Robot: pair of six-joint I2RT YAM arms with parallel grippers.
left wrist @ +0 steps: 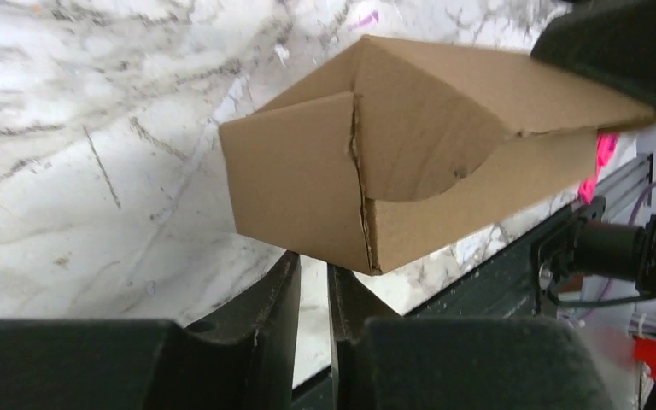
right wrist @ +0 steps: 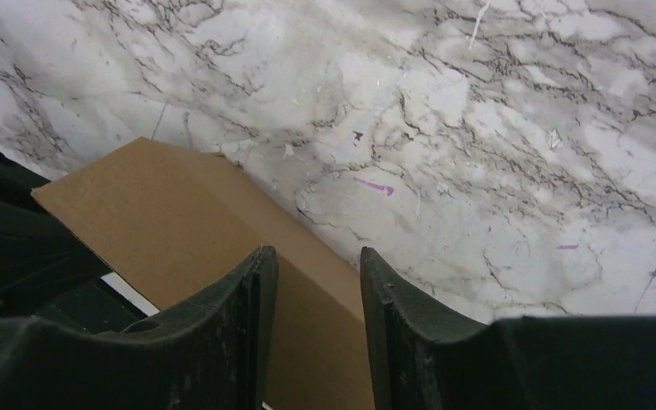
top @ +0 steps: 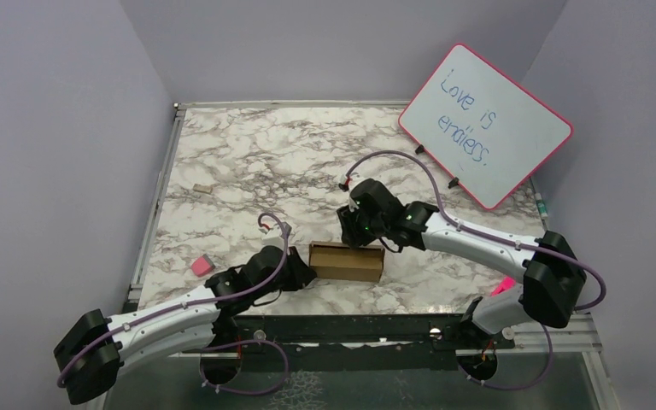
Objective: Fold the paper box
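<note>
- The paper box point(top: 346, 261) lies on the marble desk point(top: 307, 154) close to the middle of its near edge. It is a small brown oblong with its long side along that edge.
- The left gripper point(top: 303, 275) sits at the box's left end. In the left wrist view its fingers point(left wrist: 284, 295) are almost together, with only a thin slit between them and nothing in it. The box point(left wrist: 410, 154) shows an end flap with a curved cut-out. Its lower corner is just above the fingertips, though I cannot tell whether they touch.
- A small pink block point(top: 202, 266) lies near the desk's left edge, well apart from the box.
- The right gripper point(top: 359, 235) comes down at the far side of the box. In the right wrist view its fingers point(right wrist: 252, 307) are apart, and the brown top point(right wrist: 162, 213) runs under the gap.
- A tiny tan scrap point(top: 202, 188) lies farther back by the left edge.
- A pink-rimmed whiteboard point(top: 485, 126) reading "Love is endless." stands tilted at the far right corner.
</note>
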